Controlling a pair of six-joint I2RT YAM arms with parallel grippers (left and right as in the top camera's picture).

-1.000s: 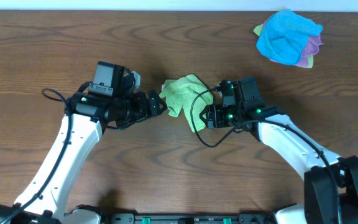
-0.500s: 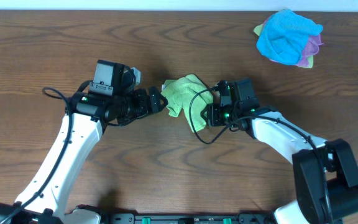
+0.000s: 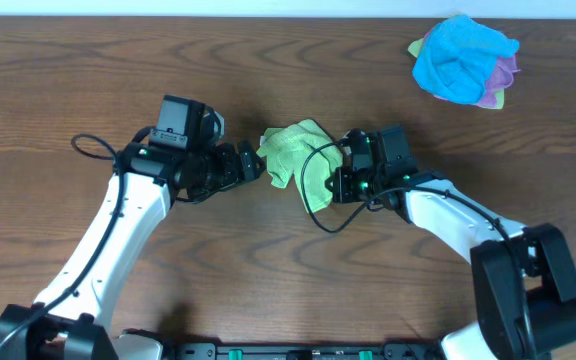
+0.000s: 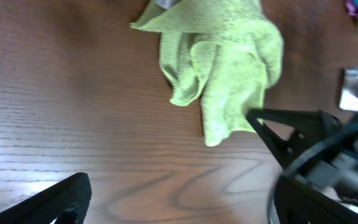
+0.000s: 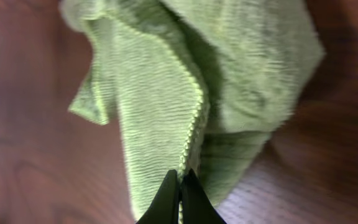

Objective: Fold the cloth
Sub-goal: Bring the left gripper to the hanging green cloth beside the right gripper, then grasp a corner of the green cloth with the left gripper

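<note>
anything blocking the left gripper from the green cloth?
Nothing visible. Only bare table lies between the open left gripper and the cloth. The right gripper is shut on the cloth's hem from the opposite side. The blue cloth pile sits far off near the table's corner.

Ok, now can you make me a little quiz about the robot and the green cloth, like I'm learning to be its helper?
1. True or false: the cloth lies spread out flat on the table.
2. Which gripper is pinching the cloth? A: the left one. B: the right one. C: both.
3. What colour is the big cloth near the table's far right corner?

Key:
1. False, it is bunched up.
2. B. The right gripper is shut on its edge, and the left gripper is open and not holding it.
3. Blue: it is the blue cloth.
</note>
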